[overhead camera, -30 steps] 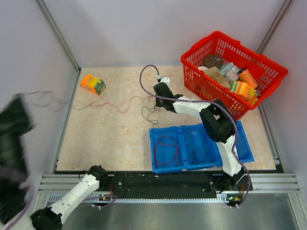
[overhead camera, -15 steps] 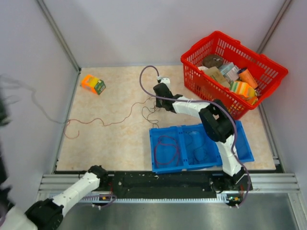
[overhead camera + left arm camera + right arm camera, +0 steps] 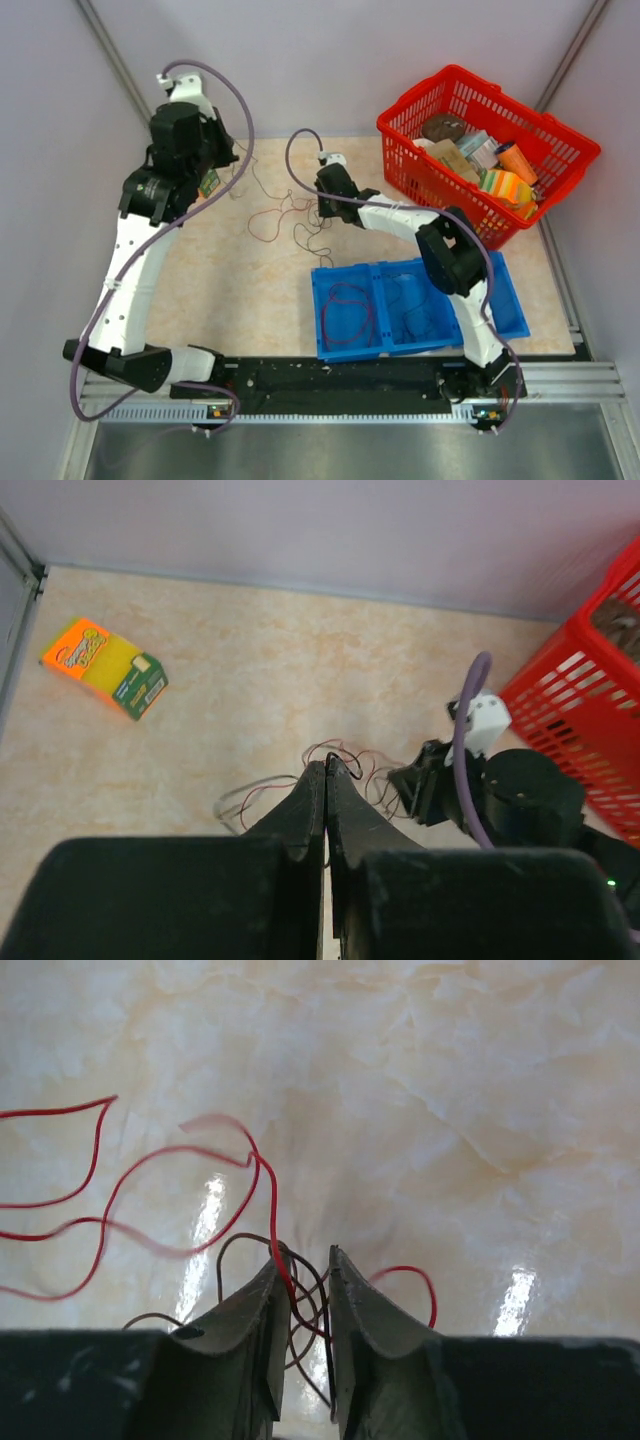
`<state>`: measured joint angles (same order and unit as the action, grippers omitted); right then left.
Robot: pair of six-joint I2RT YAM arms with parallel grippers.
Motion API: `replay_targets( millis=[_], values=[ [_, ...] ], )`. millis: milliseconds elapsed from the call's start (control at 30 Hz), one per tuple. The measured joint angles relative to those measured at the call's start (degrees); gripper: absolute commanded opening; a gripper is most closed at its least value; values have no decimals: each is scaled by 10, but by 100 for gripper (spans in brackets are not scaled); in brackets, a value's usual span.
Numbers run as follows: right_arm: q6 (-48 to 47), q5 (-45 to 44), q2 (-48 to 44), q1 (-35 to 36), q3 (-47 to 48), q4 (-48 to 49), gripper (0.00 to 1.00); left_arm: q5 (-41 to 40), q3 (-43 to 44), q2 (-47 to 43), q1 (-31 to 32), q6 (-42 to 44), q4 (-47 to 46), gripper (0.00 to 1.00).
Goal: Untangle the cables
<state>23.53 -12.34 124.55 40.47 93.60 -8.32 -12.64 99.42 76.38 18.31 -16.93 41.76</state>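
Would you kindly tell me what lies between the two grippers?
Only the cables, strung in loose loops over the table between left gripper and right gripper; the top external view shows it.

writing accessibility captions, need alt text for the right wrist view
The right gripper, nearly closed, has thin red and dark cables caught between its fingers. Red loops trail left over a glossy, marbled beige table.

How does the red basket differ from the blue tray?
The red basket has tall mesh walls; the blue tray is shallow with solid walls. The basket holds packaged goods; the tray holds coiled cables. The basket stands far right; the tray lies nearer, more central. Both are open-topped.
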Motion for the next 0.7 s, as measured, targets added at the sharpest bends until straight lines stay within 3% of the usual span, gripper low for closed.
replay_targets(
  millis=[133,300,467,700],
  values=[
    [-18,54,0,-6,5,4,64,64,47,-14,-49,-13,6,0],
    [-64,147,-52,-9,-90,68,81,147,53,-38,-91,-28,21,0],
    [-104,240,-155,-5,-193,157,86,194,43,-45,-96,-37,34,0],
    [-125,348,-159,-1,-140,268,83,243,37,-61,-96,-58,36,0]
  ],
)
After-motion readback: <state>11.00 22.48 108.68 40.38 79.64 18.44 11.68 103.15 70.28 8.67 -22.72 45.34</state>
